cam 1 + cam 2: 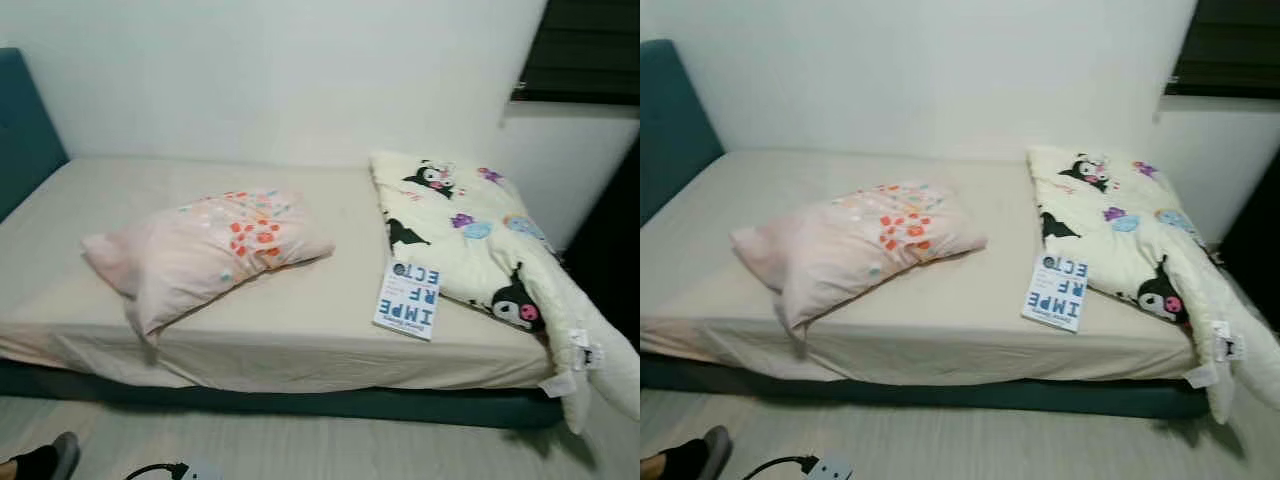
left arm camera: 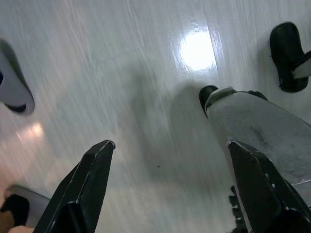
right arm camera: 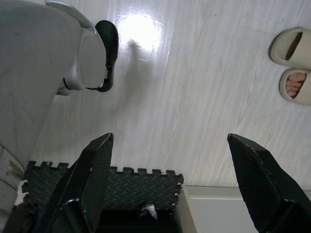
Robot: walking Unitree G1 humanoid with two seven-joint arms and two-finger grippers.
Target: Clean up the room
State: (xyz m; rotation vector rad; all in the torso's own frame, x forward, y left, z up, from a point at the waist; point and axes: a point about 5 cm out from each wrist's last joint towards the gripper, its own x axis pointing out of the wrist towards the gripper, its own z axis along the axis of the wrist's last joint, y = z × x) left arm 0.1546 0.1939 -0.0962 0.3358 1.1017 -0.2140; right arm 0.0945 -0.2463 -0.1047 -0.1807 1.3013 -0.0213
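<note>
Bedding lay scattered over a bed (image 1: pixel 300 330) with a beige fitted sheet and a teal frame, set against a white wall (image 1: pixel 280 70). A pink pillow (image 1: pixel 200 250) with orange and blue flower print was seen lying askew near the middle of the mattress, toward nine o'clock from a book. The book (image 1: pixel 408 298), white and blue with large dark letters, was placed flat near the front edge of the mattress, its corner just touching or lying beside a folded blanket; which of the two could not be told. The cream blanket (image 1: pixel 480 235), printed with black cartoon figures, was spread toward three o'clock, one end spilling over the corner of the bed toward the pale floor (image 1: pixel 330 450). A teal headboard (image 1: pixel 25 130) was seen at nine o'clock, and a dark window blind (image 1: pixel 580 50) at two o'clock. A white power strip (image 1: pixel 828 467) with a black cable lay on the floor at six o'clock, with a person's dark-socked foot (image 1: pixel 45 460) near it.

The left pincer (image 2: pixel 170 194) was hung over the glossy floor, its fingers spread wide and holding nothing. The right pincer (image 3: pixel 170 187) was likewise held wide and empty, above a black foam mat (image 3: pixel 138 189); a person's foot in a beige slipper (image 3: pixel 291 73) was seen beyond it.
</note>
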